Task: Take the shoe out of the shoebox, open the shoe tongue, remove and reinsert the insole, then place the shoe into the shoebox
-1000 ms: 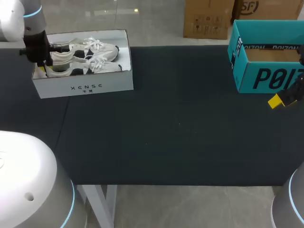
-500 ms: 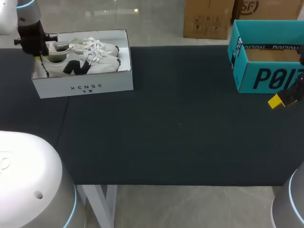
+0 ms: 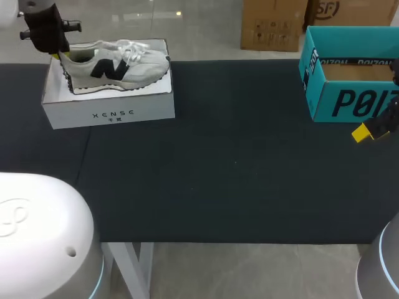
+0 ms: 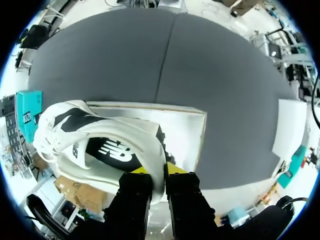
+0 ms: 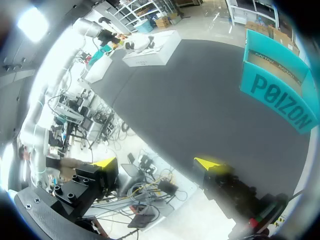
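Counter (image 3: 237, 162), ten o'clock: shoe (image 3: 118, 65) is being lifted out of shoebox (image 3: 112, 113) by clamped left jaws, nearly completing extraction; right jaws apart.

Over the far left corner the left arm is standing tall, and the left gripper (image 4: 158, 173) is pointing down, pinching the heel collar of the shoe (image 3: 118, 65) between both yellow tips. At the right edge the right gripper (image 5: 156, 164) is hovering high, fingers spread wide, gripping nothing.

Pale cloth shoe (image 3: 118, 67), matt white card shoebox (image 3: 112, 113), dark matt table (image 3: 237, 168), smooth teal card box (image 3: 349, 103)
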### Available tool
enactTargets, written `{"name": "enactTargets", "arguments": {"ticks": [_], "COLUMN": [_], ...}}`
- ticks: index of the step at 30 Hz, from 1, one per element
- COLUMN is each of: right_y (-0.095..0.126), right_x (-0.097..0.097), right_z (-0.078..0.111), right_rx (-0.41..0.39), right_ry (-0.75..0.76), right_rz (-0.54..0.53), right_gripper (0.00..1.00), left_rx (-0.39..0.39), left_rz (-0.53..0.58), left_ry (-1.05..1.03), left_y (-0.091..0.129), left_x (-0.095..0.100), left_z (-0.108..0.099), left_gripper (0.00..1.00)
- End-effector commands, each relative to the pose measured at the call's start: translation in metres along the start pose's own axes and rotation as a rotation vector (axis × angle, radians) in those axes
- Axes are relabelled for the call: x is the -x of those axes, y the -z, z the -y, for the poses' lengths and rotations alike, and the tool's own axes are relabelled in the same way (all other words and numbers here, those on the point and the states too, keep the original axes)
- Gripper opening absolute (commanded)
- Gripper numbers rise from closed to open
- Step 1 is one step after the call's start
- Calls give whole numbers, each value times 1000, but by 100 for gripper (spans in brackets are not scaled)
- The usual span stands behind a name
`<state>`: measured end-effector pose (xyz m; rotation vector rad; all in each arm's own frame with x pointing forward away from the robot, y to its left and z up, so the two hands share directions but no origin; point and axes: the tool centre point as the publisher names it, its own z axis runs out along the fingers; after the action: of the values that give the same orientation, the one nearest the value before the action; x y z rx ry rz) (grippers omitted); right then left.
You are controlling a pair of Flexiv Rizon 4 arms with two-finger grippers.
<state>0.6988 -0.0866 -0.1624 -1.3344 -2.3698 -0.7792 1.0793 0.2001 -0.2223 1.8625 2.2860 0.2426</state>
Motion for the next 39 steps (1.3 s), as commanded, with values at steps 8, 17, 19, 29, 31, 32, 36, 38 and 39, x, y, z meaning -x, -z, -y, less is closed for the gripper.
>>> {"name": "enactTargets", "arguments": {"ticks": [8, 17, 19, 29, 31, 32, 36, 38, 39], "right_y": [0, 0, 0, 0, 0, 0, 0, 0, 0], "right_x": [0, 0, 0, 0, 0, 0, 0, 0, 0], "right_z": [0, 0, 0, 0, 0, 0, 0, 0, 0], "right_rx": [-1, -1, -1, -1, -1, -1, -1, -1, -1], "right_ry": [-2, -2, -2, -2, -2, -2, -2, -2, -2], "right_rz": [1, 1, 1, 1, 1, 1, 1, 1, 1], "right_gripper": [100, 100, 100, 100, 100, 100, 100, 100, 100], "left_rx": [70, 45, 63, 12, 12, 10, -6, -8, -18], "left_rz": [-27, -34, -43, 1, -1, -2, -16, -30, -34], "left_ry": [-95, -84, -73, -110, -111, -112, -109, -105, -99], "left_y": [68, 47, 37, 4, -2, -5, -16, -23, -26], "left_x": [103, 177, 190, 254, 267, 272, 288, 293, 296], "left_z": [106, 173, 182, 222, 227, 230, 241, 247, 251], "left_gripper": [0, 0, 0, 0, 0, 0, 0, 0, 0]}}
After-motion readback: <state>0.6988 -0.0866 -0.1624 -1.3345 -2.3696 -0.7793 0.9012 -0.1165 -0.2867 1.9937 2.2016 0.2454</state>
